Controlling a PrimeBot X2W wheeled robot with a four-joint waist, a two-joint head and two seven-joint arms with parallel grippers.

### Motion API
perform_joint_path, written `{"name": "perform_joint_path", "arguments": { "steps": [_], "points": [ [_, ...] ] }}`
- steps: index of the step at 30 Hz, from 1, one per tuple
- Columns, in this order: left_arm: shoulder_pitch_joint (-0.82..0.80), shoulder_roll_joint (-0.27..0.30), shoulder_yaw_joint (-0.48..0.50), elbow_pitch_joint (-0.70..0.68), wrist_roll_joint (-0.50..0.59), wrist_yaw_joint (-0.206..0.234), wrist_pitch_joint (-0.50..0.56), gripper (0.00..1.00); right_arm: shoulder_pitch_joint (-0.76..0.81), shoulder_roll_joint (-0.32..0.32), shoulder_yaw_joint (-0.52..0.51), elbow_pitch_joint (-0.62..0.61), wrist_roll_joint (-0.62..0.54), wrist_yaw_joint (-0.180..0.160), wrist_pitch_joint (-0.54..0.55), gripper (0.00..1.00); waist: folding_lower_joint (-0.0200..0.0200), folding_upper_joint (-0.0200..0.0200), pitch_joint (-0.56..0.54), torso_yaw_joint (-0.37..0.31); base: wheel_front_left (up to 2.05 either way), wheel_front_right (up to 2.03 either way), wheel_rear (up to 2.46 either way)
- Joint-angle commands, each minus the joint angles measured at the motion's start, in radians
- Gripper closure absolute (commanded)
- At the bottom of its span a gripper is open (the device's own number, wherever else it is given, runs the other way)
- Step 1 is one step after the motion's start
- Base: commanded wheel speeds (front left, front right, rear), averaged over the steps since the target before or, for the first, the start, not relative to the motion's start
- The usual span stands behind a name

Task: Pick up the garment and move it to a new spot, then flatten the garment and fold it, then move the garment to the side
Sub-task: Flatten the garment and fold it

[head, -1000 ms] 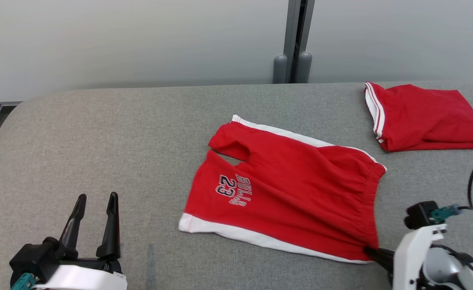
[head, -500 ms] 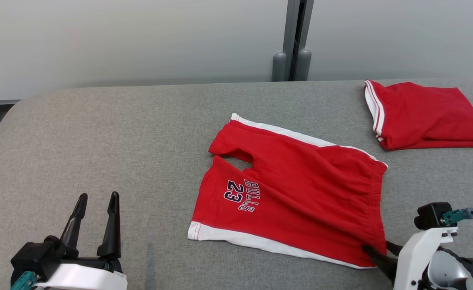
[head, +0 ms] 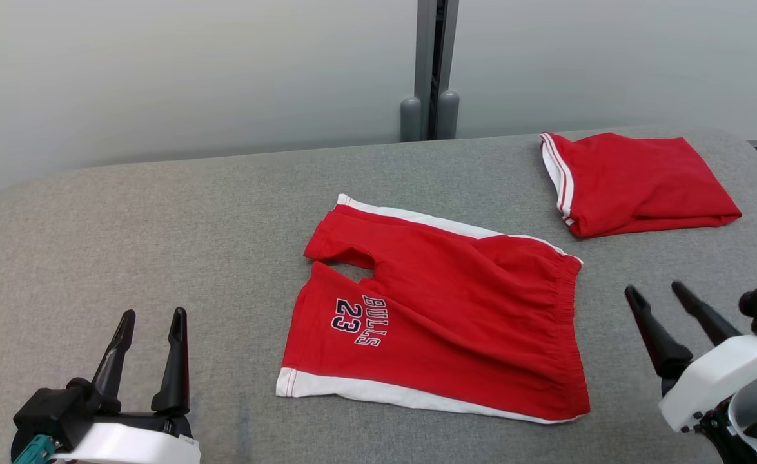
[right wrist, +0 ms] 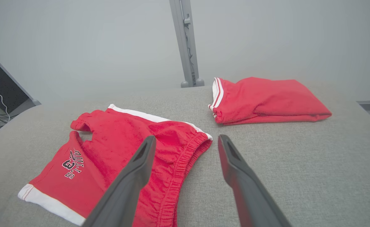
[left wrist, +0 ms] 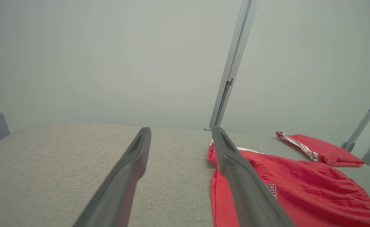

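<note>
A pair of red athletic shorts with white side stripes [head: 443, 322] lies spread out near the middle of the grey fabric-covered table [head: 127, 225], turned sideways: the gathered elastic waistband faces the table's right edge and the two leg openings face its left edge. One white stripe runs along the side of the shorts nearest the front edge, the other along the side toward the back edge. The leg closer to the front edge lies flat and carries a dark print reading "BULLS 23"; the leg farther back is bunched at its end, and a small wedge of grey fabric shows between the two legs. A second red garment with white striped trim, folded into a compact rectangle [head: 636, 183], sits at the table's back right corner, well apart from the shorts. The left gripper [head: 153, 313] is by the front left corner, its two long dark fingers spread apart with nothing between them and well clear of the shorts; its wrist view shows the shorts [left wrist: 298, 186] off to one side behind one finger. The right gripper [head: 653, 289] is by the front right part of the table, just beyond the waistband and apart from it, its fingers spread wide and empty. Behind the back edge a grey metal post [head: 431, 64] rises between pale wall panels.
</note>
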Motion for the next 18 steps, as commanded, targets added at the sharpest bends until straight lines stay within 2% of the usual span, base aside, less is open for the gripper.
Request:
{"name": "perform_joint_path", "arguments": {
  "steps": [1, 7, 18],
  "points": [
    [-0.006, 0.007, 0.003, -0.007, 0.009, 0.005, 0.001, 0.00, -0.018, 0.009, -0.010, -0.019, -0.018, 0.000, -0.062, 0.00, 0.0000, -0.0001, -0.003, -0.009, 0.00, 0.00, 0.00],
    [0.002, 0.014, 0.001, -0.017, 0.008, 0.012, 0.006, 0.00, -0.033, 0.047, -0.013, -0.041, -0.047, 0.000, -0.260, 0.00, 0.0000, -0.0001, -0.017, -0.022, 0.00, 0.00, 0.00],
    [0.019, 0.014, -0.010, -0.031, 0.007, 0.020, 0.007, 0.00, -0.006, 0.088, 0.016, 0.019, -0.068, 0.000, -0.489, 0.00, 0.0000, -0.0001, -0.033, -0.020, 0.00, 0.00, 0.00]
  ]
}}
